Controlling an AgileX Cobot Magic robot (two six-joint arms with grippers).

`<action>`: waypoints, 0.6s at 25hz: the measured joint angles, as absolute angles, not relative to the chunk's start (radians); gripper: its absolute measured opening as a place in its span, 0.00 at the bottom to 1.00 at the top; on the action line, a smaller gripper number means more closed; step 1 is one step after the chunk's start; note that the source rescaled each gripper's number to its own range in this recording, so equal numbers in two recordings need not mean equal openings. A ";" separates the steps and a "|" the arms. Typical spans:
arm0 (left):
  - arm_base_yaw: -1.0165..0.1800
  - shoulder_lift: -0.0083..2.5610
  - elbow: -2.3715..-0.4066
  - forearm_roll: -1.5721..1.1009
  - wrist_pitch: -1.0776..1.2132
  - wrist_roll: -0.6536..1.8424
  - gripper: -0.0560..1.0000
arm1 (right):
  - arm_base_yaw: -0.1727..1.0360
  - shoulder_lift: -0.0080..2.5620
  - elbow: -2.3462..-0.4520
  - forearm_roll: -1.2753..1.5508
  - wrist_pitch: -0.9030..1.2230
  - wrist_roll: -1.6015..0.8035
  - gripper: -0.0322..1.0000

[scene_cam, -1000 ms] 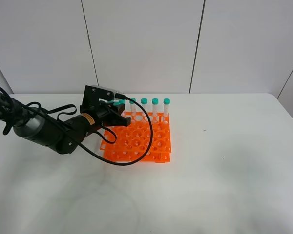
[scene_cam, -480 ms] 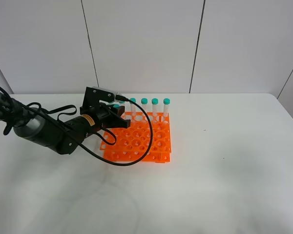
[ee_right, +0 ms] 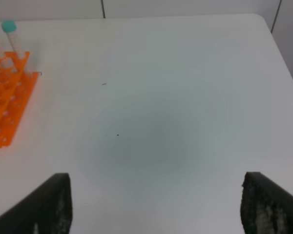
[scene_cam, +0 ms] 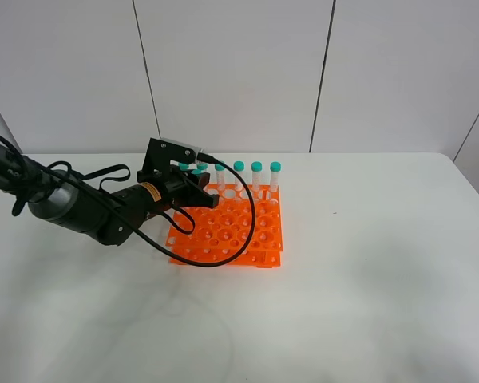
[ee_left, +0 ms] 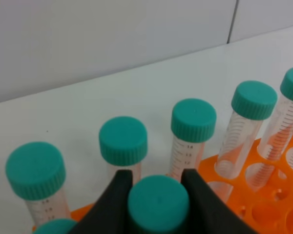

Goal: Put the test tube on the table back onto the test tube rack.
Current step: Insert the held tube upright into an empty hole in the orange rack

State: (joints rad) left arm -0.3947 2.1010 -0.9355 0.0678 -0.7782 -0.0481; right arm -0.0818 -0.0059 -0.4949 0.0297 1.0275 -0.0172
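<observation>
My left gripper (ee_left: 158, 197) is shut on the teal cap of a test tube (ee_left: 158, 207), which stands upright between the black fingers (ee_left: 115, 200). In the exterior high view the left gripper (scene_cam: 194, 180) sits over the back left corner of the orange test tube rack (scene_cam: 227, 231); the tube's body is hidden by the fingers there. A row of capped tubes (ee_left: 193, 134) stands in the rack (ee_left: 266, 197) just beyond the held one. My right gripper (ee_right: 161, 204) is open over bare table (ee_right: 161, 122), holding nothing.
Several teal-capped tubes (scene_cam: 256, 177) line the rack's back row. The left arm's black cable (scene_cam: 223, 255) loops over the rack's front holes. White wall panels rise behind the table (scene_cam: 367, 279). The rack's corner (ee_right: 5, 107) shows in the right wrist view.
The left gripper has shifted slightly right with the tube held in it. The rack and its tubes have moved a little to the right. The right gripper has not changed.
</observation>
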 joint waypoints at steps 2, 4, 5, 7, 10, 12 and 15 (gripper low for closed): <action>-0.395 2.101 -0.935 0.068 -0.776 -0.048 0.06 | -0.082 -0.006 -0.495 0.030 1.028 -0.017 0.86; -0.395 2.101 -0.939 0.069 -0.761 -0.048 0.06 | -0.082 -0.006 -0.495 0.030 1.028 -0.017 0.86; -0.395 2.101 -0.944 0.070 -0.747 -0.048 0.06 | -0.082 -0.006 -0.495 0.030 1.028 -0.017 0.86; -0.396 2.101 -0.947 0.073 -0.733 -0.047 0.06 | -0.082 -0.006 -0.495 0.030 1.028 -0.017 0.86; -0.396 2.101 -0.949 0.075 -0.727 -0.047 0.05 | -0.082 -0.006 -0.495 0.030 1.028 -0.017 0.86; -0.396 2.101 -0.949 0.075 -0.725 -0.047 0.05 | -0.082 -0.006 -0.495 0.030 1.028 -0.017 0.86; -0.396 2.101 -0.949 0.075 -0.722 -0.047 0.05 | -0.082 -0.006 -0.495 0.030 1.028 -0.017 0.86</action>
